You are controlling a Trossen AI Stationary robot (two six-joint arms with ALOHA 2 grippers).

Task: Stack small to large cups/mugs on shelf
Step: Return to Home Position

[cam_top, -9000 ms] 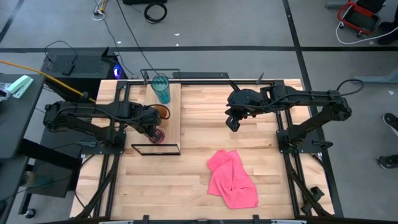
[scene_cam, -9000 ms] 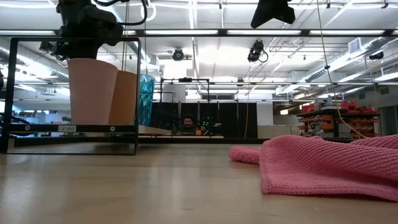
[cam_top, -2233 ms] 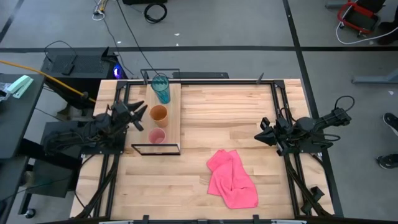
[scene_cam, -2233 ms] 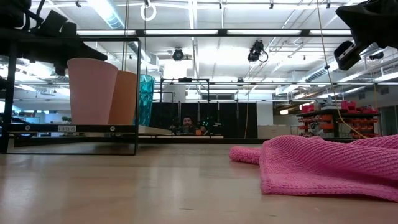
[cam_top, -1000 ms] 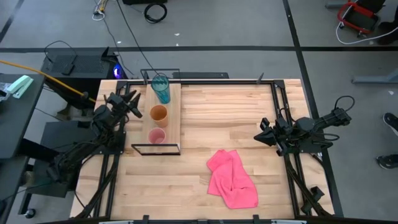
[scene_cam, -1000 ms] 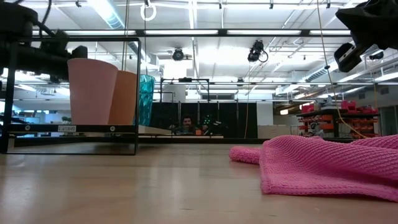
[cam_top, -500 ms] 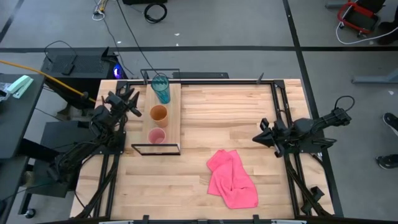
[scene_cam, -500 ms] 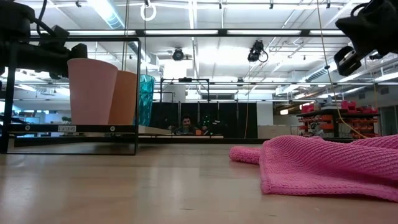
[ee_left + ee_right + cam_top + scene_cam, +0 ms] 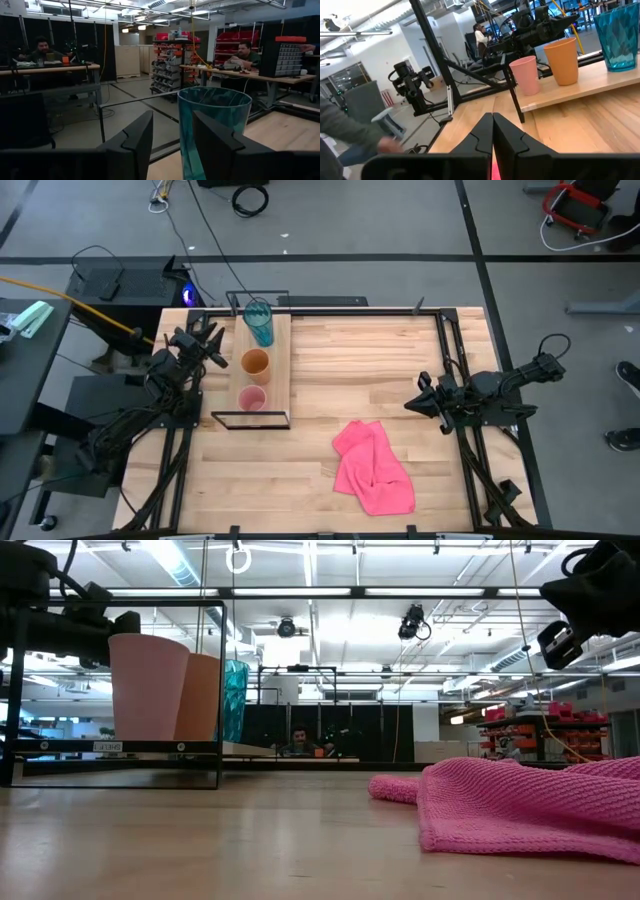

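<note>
Three cups stand upright on their bases in a row on the shelf (image 9: 277, 370), apart from one another: the teal cup (image 9: 259, 321) at the far end, the orange cup (image 9: 256, 362) in the middle, the pink cup (image 9: 251, 398) nearest. The low view shows the pink cup (image 9: 148, 686), the orange cup (image 9: 201, 696) and the teal cup (image 9: 234, 700) overlapping. My left gripper (image 9: 207, 345) hangs open just left of the shelf, level with the teal cup (image 9: 215, 127). My right gripper (image 9: 412, 403) is shut near the table's right edge, touching nothing.
A crumpled pink cloth (image 9: 375, 468) lies on the tabletop near the front, right of the shelf. The shelf's black wire frame (image 9: 220, 690) rises around the board. Bare wood (image 9: 350, 360) lies between the shelf and the right arm. People sit at desks in the room behind.
My right gripper has moved toward the table's right and slightly down, staying shut. The left arm has moved away from the pink cup; the three cups have kept still.
</note>
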